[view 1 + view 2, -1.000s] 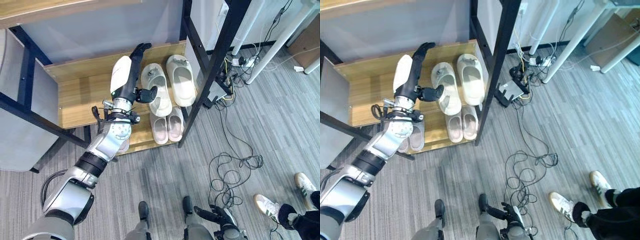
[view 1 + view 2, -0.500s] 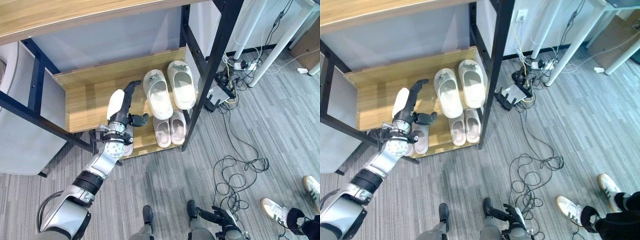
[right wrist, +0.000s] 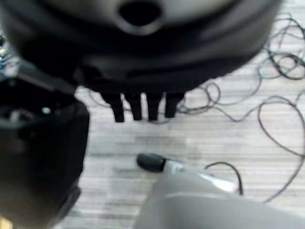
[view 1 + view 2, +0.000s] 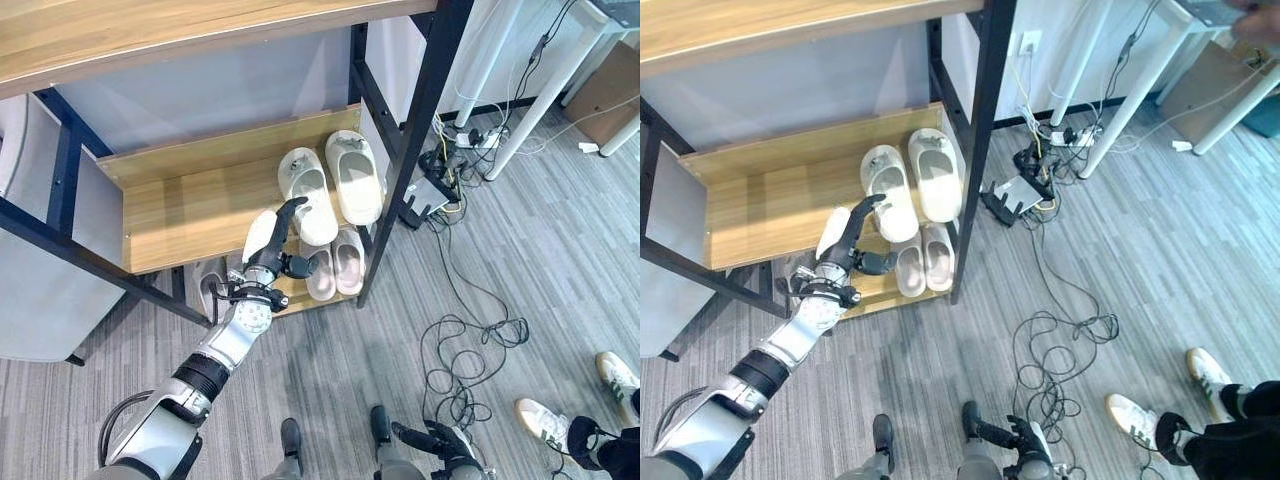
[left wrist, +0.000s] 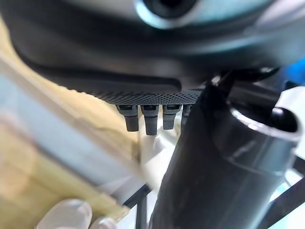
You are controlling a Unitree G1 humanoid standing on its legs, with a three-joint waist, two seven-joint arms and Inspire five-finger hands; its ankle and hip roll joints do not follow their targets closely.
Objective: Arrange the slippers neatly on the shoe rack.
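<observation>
Two large white slippers [image 4: 312, 190] [image 4: 355, 175] lie side by side, toes inward, at the right end of the wooden middle shelf [image 4: 180, 205] of the shoe rack. Below them a smaller pale pink pair [image 4: 320, 278] [image 4: 348, 262] sits on the lower shelf, and another slipper [image 4: 210, 285] lies further left there. My left hand [image 4: 265, 240] hovers at the middle shelf's front edge, open, fingers straight and pointing at the left large slipper, thumb out sideways, holding nothing. My right hand [image 4: 440, 440] hangs low over the floor, its fingers [image 3: 143, 107] relaxed and empty.
A black frame post [image 4: 400, 170] stands right of the slippers. A power box [image 4: 435, 185] and loose cables [image 4: 470, 340] lie on the grey floor beyond it. White table legs [image 4: 520, 100] stand at the upper right. A person's shoes [image 4: 620, 375] are at the lower right.
My left hand has drawn back from beside the left large slipper to the shelf's front edge, still open. The camera view has shifted. The slippers stay in place.
</observation>
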